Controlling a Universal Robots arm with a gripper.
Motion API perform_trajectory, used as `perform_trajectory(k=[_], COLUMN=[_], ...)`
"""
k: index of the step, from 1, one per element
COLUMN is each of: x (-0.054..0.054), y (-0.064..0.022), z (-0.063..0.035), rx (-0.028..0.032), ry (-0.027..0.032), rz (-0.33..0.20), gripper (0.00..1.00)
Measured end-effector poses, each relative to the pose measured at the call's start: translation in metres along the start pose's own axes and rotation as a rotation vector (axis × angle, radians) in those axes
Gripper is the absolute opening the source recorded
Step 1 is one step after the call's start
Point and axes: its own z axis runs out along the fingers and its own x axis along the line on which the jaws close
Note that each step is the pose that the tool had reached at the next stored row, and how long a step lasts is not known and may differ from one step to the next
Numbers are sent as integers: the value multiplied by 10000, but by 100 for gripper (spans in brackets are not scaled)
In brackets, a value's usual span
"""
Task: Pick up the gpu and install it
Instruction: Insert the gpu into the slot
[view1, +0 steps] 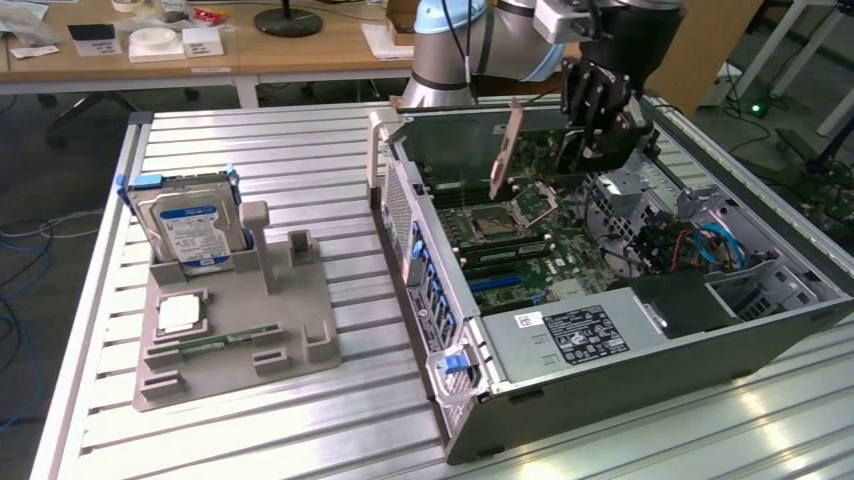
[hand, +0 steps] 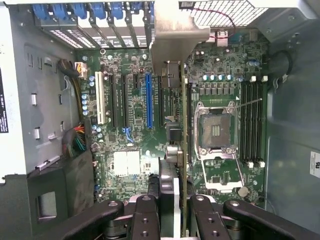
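The claw (view1: 567, 150) is squeezed shut on the gpu (view1: 509, 150), holding it up on its edge so the bottom edge can slide into a slot. The card hangs in the air under the claw, above the motherboard (hand: 130, 130) (inside the open computer case (view1: 641, 385)). The blue slot (hand: 148, 100) sits off to one side.

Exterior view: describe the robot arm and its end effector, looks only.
The arm has silver-grey tube sections with light blue joint caps. The end effector is black and blocky; in the wrist view its fingers are black linkage bars with round bolt holes.
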Motion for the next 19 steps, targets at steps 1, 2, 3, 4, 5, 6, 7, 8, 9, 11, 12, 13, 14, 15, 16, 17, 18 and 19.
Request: perform_trajectory(k=[1,2,3,4,5,6,7,8,9,11,12,13,14,15,16,17,18,19], x=[0,2,4,6,10,17,29,48,70,91,92,93,94,97,98,98,98,99], y=[0,0,0,0,0,-1,-2,-2,-2,-2,-2,-1,6,23,40,45,45,46], z=[2,4,5,7,7,8,10,12,14,20,24,28,38,53,68,76,84,92], rx=[0,0,-1,0,-1,-2,-2,-2,-2,-1,-1,-1,-1,-1,-1,-2,-1,-1], ry=[-3,-5,-7,-8,-8,-10,-11,-12,-13,-18,-19,-17,-19,-18,-18,-17,-18,-19], rz=[-26,-45,-59,-70,-74,-76,-77,-75,-75,-74,-73,-73,-73,-73,-74,-74,-75,-75], gripper=[28,28,28,28,28,28,28,28,28,28,28,28,28,28,28,28,28,28])
